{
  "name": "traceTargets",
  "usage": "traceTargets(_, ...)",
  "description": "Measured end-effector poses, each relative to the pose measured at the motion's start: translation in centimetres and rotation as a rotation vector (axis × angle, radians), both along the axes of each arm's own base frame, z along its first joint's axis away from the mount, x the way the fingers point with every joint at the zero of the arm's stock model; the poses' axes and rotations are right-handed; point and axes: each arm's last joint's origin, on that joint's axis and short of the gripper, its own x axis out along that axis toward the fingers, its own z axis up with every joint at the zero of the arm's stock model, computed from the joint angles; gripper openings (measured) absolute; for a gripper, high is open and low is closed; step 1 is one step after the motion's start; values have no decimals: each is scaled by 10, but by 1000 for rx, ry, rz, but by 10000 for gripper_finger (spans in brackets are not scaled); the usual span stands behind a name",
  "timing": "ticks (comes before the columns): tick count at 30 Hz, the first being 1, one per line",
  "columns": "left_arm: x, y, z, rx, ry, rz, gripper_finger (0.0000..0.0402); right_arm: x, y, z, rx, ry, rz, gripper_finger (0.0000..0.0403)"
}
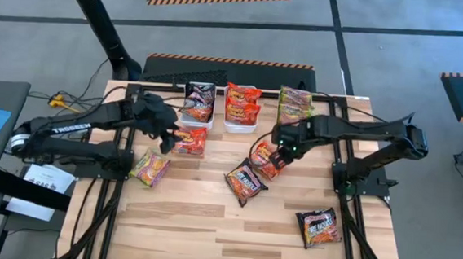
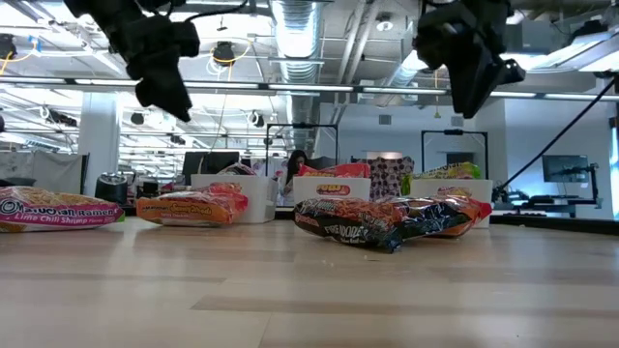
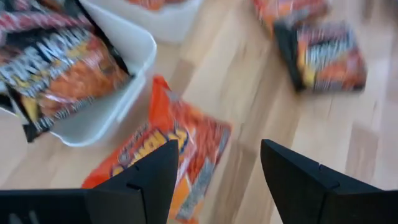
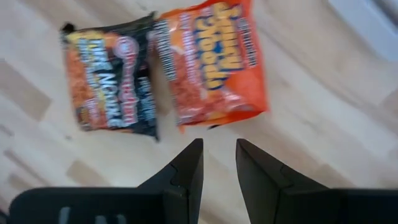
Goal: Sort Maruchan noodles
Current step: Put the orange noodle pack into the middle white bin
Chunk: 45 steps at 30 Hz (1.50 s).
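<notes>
The Maruchan noodles lie loose on the wooden table and in three white bins. My left gripper [image 1: 166, 139] hangs open above a red-orange packet [image 3: 163, 155] that lies flat beside the left bin [image 3: 127, 93]. My right gripper [image 4: 219, 155] hovers just off the edge of another red-orange packet [image 4: 214, 62], its fingers a narrow gap apart with nothing between them. A black packet [image 4: 112, 78] lies flat next to that one. In the low view both grippers [image 2: 160, 72] [image 2: 474, 63] hang well clear of the tabletop.
At the far edge, the bins hold black [image 1: 199, 103], red-orange [image 1: 241, 106] and green [image 1: 295, 105] packets. A lime chili shrimp packet [image 1: 149, 169] lies at the left. Another black packet [image 1: 319, 227] lies near the front right. Bare wood [image 1: 208, 234] runs along the near edge.
</notes>
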Motion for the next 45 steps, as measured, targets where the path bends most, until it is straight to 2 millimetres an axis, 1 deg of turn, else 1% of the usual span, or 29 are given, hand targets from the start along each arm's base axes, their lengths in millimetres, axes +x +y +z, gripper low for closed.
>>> traceTargets(3, 5, -4, -9, 19, 102, -53, 215, 4, 12, 1, 12, -36, 3, 119)
traceTargets(7, 15, -8, -19, 78, 194, -110, 215, 8, 26, 2, 28, -81, 6, 119)
traceTargets(15, 33, -12, -39, 142, 330, -185, 215, 15, 41, 5, 37, -170, 50, 119)
traceTargets(23, 48, -10, -54, 134, 361, -194, 215, 17, 43, 7, 39, -204, 57, 119)
traceTargets(30, 63, -6, -71, 134, 392, -204, 215, 17, 43, 7, 38, -204, 57, 119)
traceTargets(35, 71, -2, -85, 166, 450, -141, 215, 17, 43, 7, 36, -204, 61, 119)
traceTargets(38, 75, 0, -95, 161, 483, -133, 215, 17, 43, 7, 33, -204, 67, 119)
traceTargets(43, 80, 1, -104, 144, 511, -94, 215, 17, 43, 7, 33, -204, 67, 119)
traceTargets(45, 81, 2, -105, 135, 503, -76, 215, 17, 43, 7, 33, -204, 67, 119)
